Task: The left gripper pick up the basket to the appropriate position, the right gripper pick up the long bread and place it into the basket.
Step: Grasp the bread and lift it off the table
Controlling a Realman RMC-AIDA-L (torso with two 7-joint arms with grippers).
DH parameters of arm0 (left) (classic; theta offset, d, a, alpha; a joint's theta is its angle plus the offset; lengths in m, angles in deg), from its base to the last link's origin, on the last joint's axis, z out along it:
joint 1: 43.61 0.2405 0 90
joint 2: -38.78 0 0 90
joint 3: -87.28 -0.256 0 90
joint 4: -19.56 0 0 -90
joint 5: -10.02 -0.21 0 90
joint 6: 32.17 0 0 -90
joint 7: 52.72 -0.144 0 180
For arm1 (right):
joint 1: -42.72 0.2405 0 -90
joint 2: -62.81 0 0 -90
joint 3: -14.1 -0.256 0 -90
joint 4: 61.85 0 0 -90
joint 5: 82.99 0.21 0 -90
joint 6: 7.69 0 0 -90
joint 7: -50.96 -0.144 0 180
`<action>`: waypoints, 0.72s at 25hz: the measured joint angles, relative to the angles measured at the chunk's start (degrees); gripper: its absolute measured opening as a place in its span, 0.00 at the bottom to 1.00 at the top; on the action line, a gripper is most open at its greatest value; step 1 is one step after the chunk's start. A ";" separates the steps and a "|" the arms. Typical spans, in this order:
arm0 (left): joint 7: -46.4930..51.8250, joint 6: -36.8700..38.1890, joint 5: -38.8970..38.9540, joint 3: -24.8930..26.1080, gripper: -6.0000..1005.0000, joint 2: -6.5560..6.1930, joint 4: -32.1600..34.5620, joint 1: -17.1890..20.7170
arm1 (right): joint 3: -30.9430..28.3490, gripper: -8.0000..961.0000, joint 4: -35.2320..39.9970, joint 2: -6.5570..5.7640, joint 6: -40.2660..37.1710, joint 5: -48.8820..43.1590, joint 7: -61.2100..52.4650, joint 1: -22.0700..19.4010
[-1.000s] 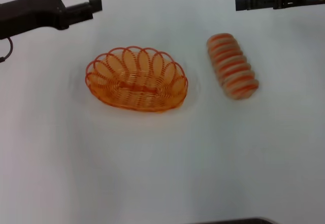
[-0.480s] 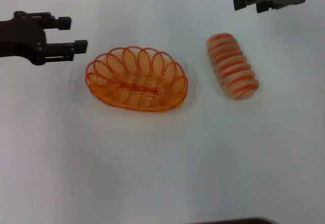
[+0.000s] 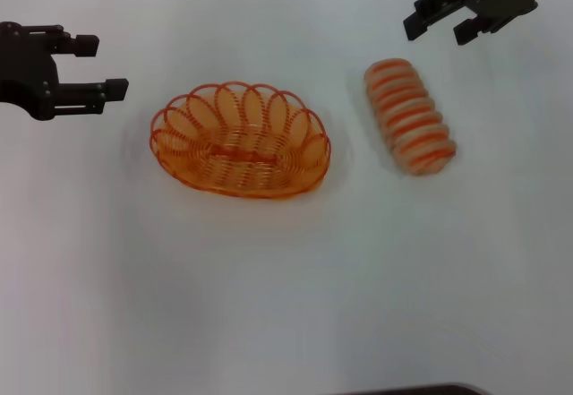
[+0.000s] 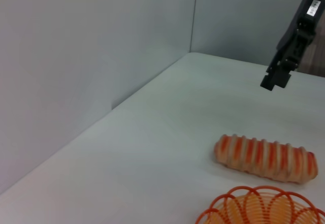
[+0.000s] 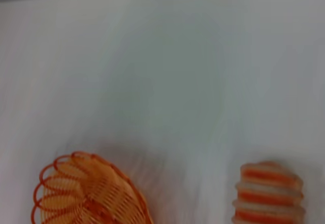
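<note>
The orange wire basket [image 3: 240, 140] sits on the white table, left of centre; its rim also shows in the left wrist view [image 4: 261, 207] and the right wrist view [image 5: 86, 193]. The long bread [image 3: 409, 116], tan with orange stripes, lies to its right, apart from it, and shows in the left wrist view [image 4: 265, 158] and the right wrist view [image 5: 268, 193]. My left gripper [image 3: 98, 65] is open and empty, left of the basket and a little behind it. My right gripper [image 3: 437, 21] is open and empty, behind the bread; it also shows in the left wrist view [image 4: 275, 80].
The white table [image 3: 286, 296] spreads wide in front of the basket and bread. A grey wall [image 4: 91, 46] runs along the table's far edge. A dark edge [image 3: 412, 390] shows at the bottom of the head view.
My left gripper has moved left and nearer, staying open. My right gripper has swung down and left toward the bread's far end. Basket and bread have not moved.
</note>
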 joint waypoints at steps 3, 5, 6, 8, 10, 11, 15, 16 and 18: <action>-0.78 -0.88 -0.05 -0.12 0.71 0.12 0.03 0.02 | 1.36 0.97 -1.40 0.56 -0.41 -2.40 -1.52 1.97; -1.20 -1.37 -0.07 -0.21 0.71 0.21 0.14 0.01 | 2.18 0.97 -3.39 0.65 -0.40 -3.35 -2.14 2.97; -1.31 -1.56 -0.08 -0.29 0.71 0.23 0.24 -0.01 | 2.56 0.97 -4.61 0.66 -0.21 -3.74 -2.46 3.44; -1.59 -1.78 -0.11 -0.42 0.71 0.24 0.43 -0.07 | 3.11 0.97 -6.47 0.71 0.17 -4.51 -2.96 4.06; -1.71 -1.80 -0.12 -0.47 0.71 0.24 0.65 -0.10 | 3.74 0.97 -7.41 0.85 0.55 -5.28 -3.49 4.39; -1.73 -1.84 -0.13 -0.46 0.71 0.26 0.83 -0.11 | 4.29 0.97 -7.61 0.93 0.68 -5.55 -3.88 4.49; -1.74 -2.34 -0.06 -0.23 0.71 0.46 1.64 -0.10 | 5.84 0.97 -8.14 1.01 0.90 -6.45 -5.05 4.74; -1.76 -2.37 0.03 -0.27 0.71 0.49 1.76 -0.04 | 5.99 0.97 -8.30 1.08 0.93 -6.85 -5.20 4.87; -1.80 -2.38 0.17 -0.36 0.71 0.58 1.93 0.09 | 6.14 0.98 -9.09 1.31 0.94 -8.03 -5.35 5.42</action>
